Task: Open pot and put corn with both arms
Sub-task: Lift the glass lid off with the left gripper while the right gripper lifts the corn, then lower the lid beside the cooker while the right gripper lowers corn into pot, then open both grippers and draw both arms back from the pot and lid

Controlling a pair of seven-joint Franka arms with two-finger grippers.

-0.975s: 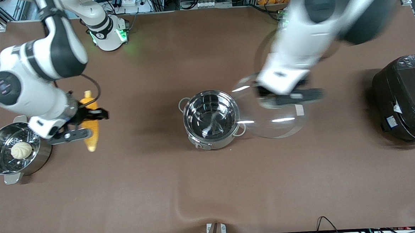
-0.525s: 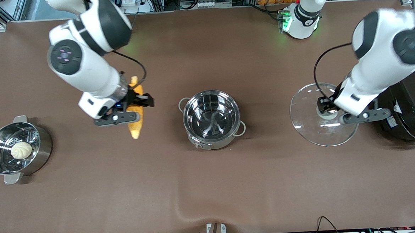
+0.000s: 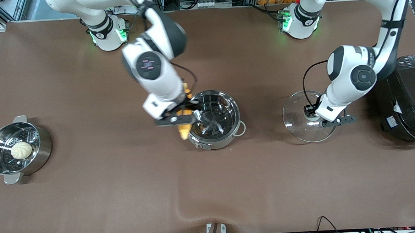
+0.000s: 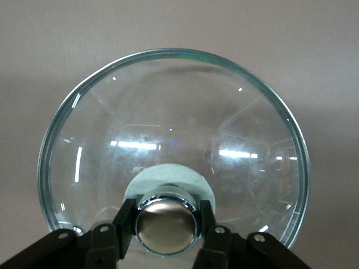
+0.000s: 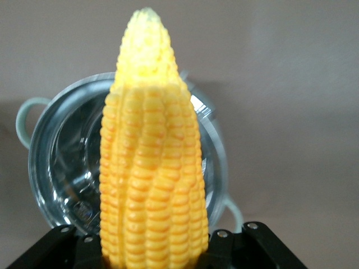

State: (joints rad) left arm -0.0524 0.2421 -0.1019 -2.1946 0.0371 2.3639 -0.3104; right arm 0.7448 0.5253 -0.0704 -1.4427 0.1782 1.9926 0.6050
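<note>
Round steel pot [image 3: 213, 119]: polished, mirror-glossy inside, two matt grey loop handles. Clear glass lid [image 4: 174, 148]: smooth, glossy with light streaks; knob [image 4: 166, 224] is shiny metal on a pale matt washer. Yellow-orange corn cob [image 5: 150, 168]: bumpy kernel texture, slight plastic-like sheen. Brown table cover [image 3: 211, 187]: matt, cloth-like, one soft wrinkle near the front edge. Steel steamer pot [image 3: 43, 150] at the right arm's end: bright metal, perforated insert; pale round bun [image 3: 21, 150] inside looks matt. Big black cooker [image 3: 407, 99] at the left arm's end: semi-gloss plastic. Black grippers: matt.
</note>
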